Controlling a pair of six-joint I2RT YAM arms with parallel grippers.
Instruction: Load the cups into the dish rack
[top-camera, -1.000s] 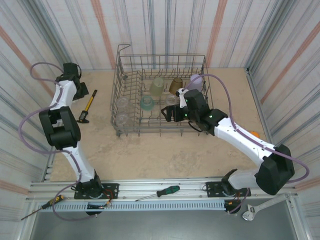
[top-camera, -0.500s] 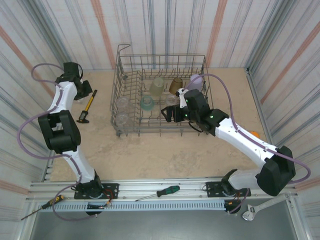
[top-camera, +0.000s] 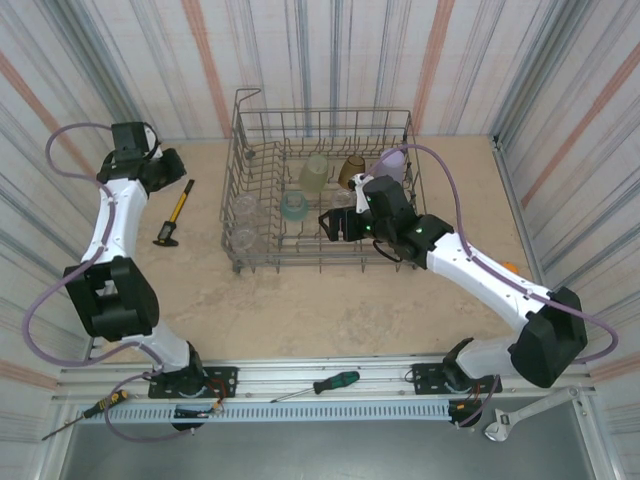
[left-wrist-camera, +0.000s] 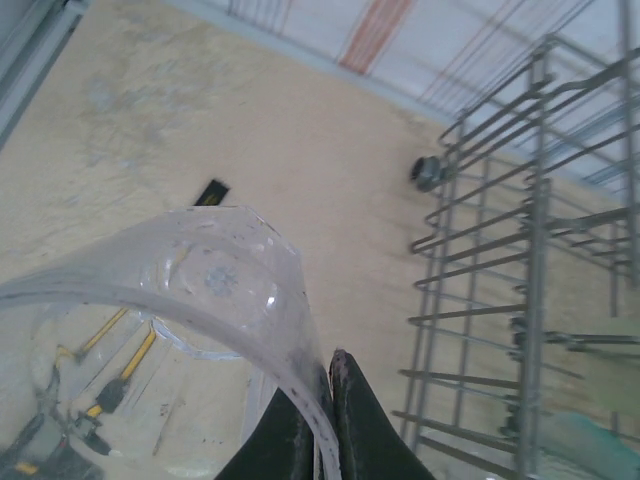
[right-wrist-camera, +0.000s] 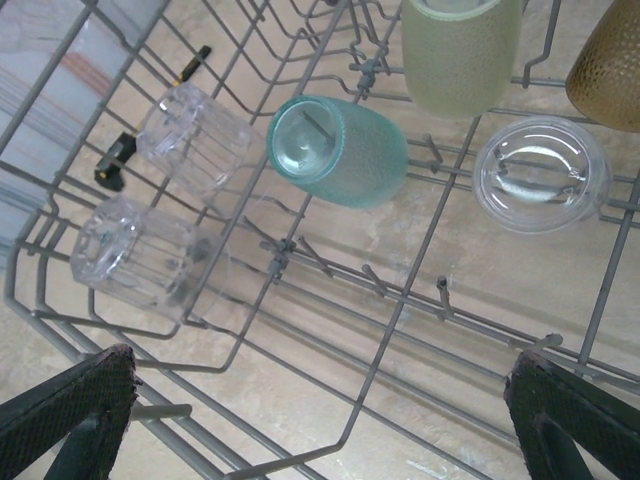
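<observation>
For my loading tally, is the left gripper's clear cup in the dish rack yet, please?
Out: the left gripper is shut on the clear cup at its rim, over the table, with the dish rack beside it.

Teal cup (right-wrist-camera: 340, 150), yellow-green cup (right-wrist-camera: 458, 50), clear cups (right-wrist-camera: 145, 250) among tines inside grey wire dish rack (top-camera: 265, 175)

Four clear plastic tumblers (right-wrist-camera: 540, 175). One each of the yellow-green tumbler (right-wrist-camera: 460, 50), amber tumbler (right-wrist-camera: 610, 70), teal tumbler (right-wrist-camera: 345, 150) and lavender tumbler (top-camera: 392, 160). One grey wire dish rack (top-camera: 320, 112). One yellow-handled hammer (top-camera: 175, 213), one green-handled screwdriver (top-camera: 330, 383), one yellow-black screwdriver (top-camera: 95, 408), one metal wrench (top-camera: 505, 428).
</observation>
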